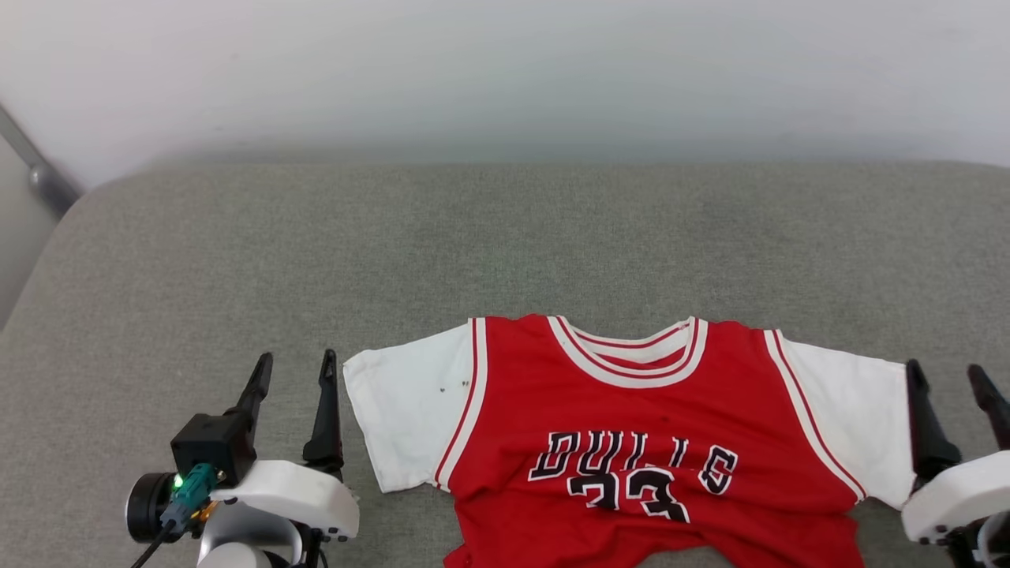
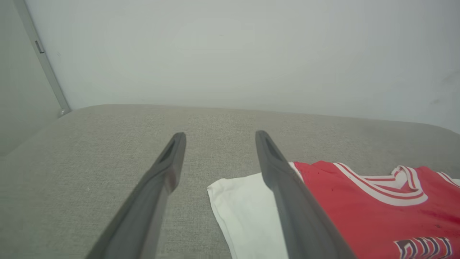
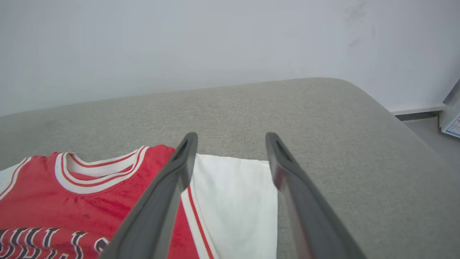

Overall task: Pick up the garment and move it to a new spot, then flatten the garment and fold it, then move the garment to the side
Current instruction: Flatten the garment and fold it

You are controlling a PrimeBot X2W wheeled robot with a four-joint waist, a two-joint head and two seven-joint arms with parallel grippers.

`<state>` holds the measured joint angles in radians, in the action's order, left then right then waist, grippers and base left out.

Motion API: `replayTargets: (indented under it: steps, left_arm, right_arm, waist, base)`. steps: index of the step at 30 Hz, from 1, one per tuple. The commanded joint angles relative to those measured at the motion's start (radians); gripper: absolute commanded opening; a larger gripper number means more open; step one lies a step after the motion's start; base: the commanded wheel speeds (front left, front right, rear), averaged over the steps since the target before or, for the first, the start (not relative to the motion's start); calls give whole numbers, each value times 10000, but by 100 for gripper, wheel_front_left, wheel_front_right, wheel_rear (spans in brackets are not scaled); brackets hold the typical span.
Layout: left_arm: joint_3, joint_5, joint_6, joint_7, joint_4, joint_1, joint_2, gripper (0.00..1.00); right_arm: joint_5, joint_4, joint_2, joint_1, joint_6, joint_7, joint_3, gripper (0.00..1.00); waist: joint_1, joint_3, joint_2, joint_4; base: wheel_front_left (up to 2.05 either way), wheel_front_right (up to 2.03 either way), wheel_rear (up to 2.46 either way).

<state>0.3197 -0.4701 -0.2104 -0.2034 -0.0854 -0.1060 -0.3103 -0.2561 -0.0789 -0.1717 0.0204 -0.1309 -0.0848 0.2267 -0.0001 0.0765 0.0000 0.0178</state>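
Left claw (image 1: 296, 357) wide open, holding nothing, just beside the shirt's (image 1: 655, 426) white sleeve on that side. Right claw (image 1: 944, 367) also spread wide, empty, at the outer edge of the other sleeve; contact with the cloth cannot be told. Red shirt lies front-up on the grey cushion (image 1: 505, 237), sleeves spread, striped collar toward the wall (image 1: 505, 71). A crease runs through the black lettering. Hem cut off at the head view's bottom.

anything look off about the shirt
Mostly flat, but the shirt has a fold across the chest that breaks up the lettering, and small dark specks mark the white sleeve on the robot's left.
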Motion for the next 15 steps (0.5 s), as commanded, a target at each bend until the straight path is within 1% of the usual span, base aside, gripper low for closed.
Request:
replayTargets:
  steps: [1,4,7,11,15]
  left_arm:
    - [-38,-22,-31,59,16,146,-75,100]
    - [-81,-75,-108,173,18,326,-160,100]
    - [-155,-131,-202,296,-9,460,-262,100]
    - [-307,-243,-276,480,-135,652,-471,100]
    - [-367,-393,-178,961,-392,616,-779,100]
  right_arm:
    - [185,192,97,-188,3,306,-199,100]
    - [488,722,273,-437,3,751,-700,100]
    - [811,1271,465,-757,3,866,-1216,100]
    - [989,1862,771,-1234,3,795,-1713,100]
    - [1116,2296,926,-1499,3,650,-2041,100]
  waist:
    - [1,-197,0,-32]
    - [1,-431,0,-91]
    - [1,-585,0,-216]
    - [1,-704,0,-531]
    - [1,-711,0,-961]
  base:
    - [0,0,0]
    - [0,0,0]
    - [0,0,0]
    - [0,0,0]
    - [0,0,0]
